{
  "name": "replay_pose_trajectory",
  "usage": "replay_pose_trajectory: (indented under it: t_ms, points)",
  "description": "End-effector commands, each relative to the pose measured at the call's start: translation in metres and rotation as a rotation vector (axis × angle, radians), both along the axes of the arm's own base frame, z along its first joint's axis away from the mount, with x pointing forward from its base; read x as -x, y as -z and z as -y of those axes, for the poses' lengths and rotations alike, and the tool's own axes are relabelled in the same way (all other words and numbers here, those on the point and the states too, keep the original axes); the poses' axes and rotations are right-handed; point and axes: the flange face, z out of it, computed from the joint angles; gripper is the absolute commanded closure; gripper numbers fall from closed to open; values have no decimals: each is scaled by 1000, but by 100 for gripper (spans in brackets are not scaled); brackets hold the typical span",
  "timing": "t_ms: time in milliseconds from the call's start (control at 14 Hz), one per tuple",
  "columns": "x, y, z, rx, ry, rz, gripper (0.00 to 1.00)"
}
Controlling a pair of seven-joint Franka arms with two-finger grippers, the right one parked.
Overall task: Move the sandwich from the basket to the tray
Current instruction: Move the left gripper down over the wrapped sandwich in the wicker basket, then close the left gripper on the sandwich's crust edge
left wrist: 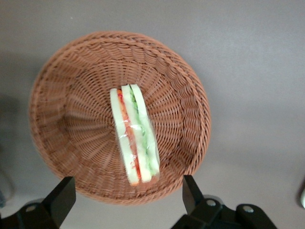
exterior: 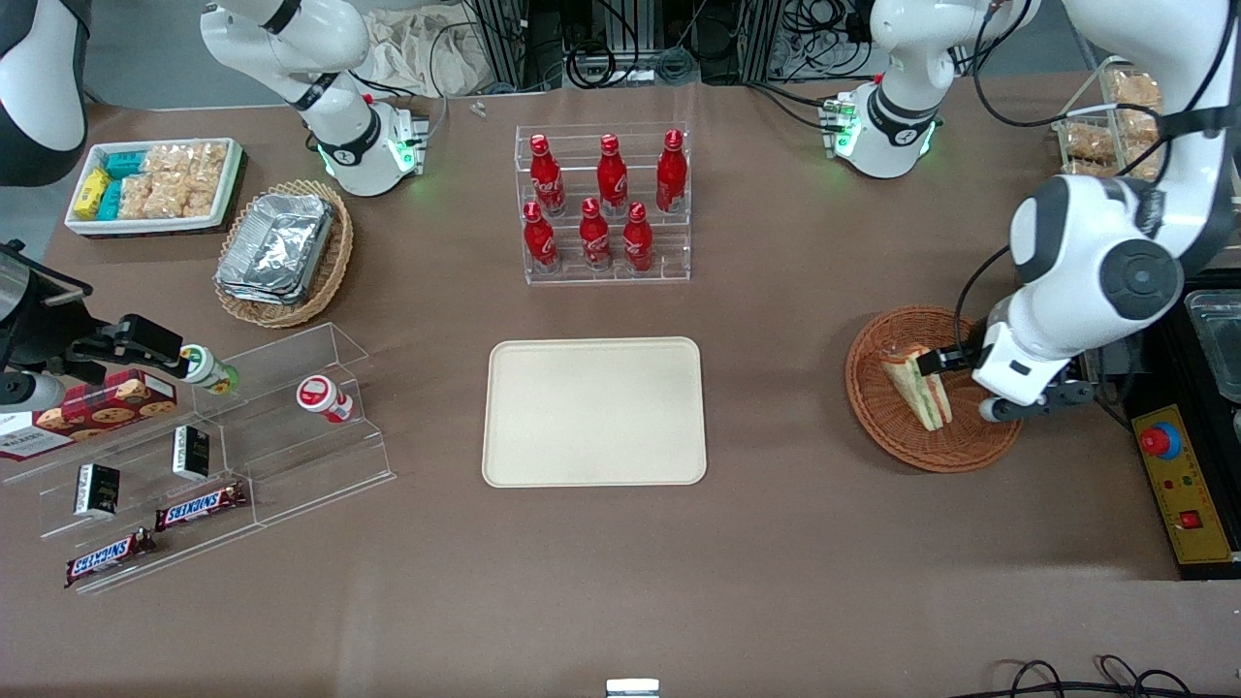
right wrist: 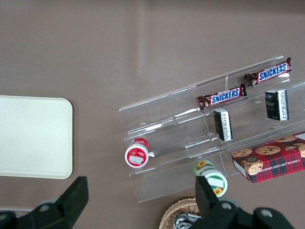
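One brown table (exterior: pixel 776 543) carries the following. One sandwich (exterior: pixel 919 388), a clear-wrapped triangular wedge showing white bread with green and orange-red filling, lies inside one round reddish-brown wicker basket (exterior: pixel 892 427) toward the working arm's end of the table. One gripper (left wrist: pixel 128 198) hangs above the basket, fingers spread wide with one on each side of the sandwich, touching neither it nor anything else; in the front view the gripper (exterior: pixel 955 373) sits over the basket's edge just beside the sandwich. One cream tray (exterior: pixel 594 411), rectangular with rounded corners, lies flat at the table's middle, well apart from the basket, nothing on it. One clear tiered rack (exterior: pixel 603 262), farther from the front camera than the tray, holds six red bottles (exterior: pixel 594 231), three per row. Toward the parked arm's end: one lighter wicker basket (exterior: pixel 330 267) holding a stack of foil containers (exterior: pixel 274 247); one white bin (exterior: pixel 218 208) of snack packets; one clear stepped display (exterior: pixel 291 427) bearing two small white-capped bottles (exterior: pixel 324 398), two Snickers bars (exterior: pixel 199 505), two small dark boxes (exterior: pixel 191 452) and one red cookie box (exterior: pixel 107 402). One yellow control box (exterior: pixel 1185 490) with red buttons lies at the working arm's end, nearer the front camera than a clear container of wrapped snacks (exterior: pixel 1105 126).
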Motion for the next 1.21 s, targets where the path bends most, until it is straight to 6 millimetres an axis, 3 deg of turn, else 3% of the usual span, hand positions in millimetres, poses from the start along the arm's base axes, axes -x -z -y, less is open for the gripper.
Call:
replay_pose_trajectory:
  t_ms: [0,786,929,1143]
  points:
    - [24,23,-1,-3,-53,34,1]
    - [24,87,-3,34,-98,72,2]
    - [25,94,-3,35,-114,59,13]
    - [24,93,-4,26,-116,59,51]
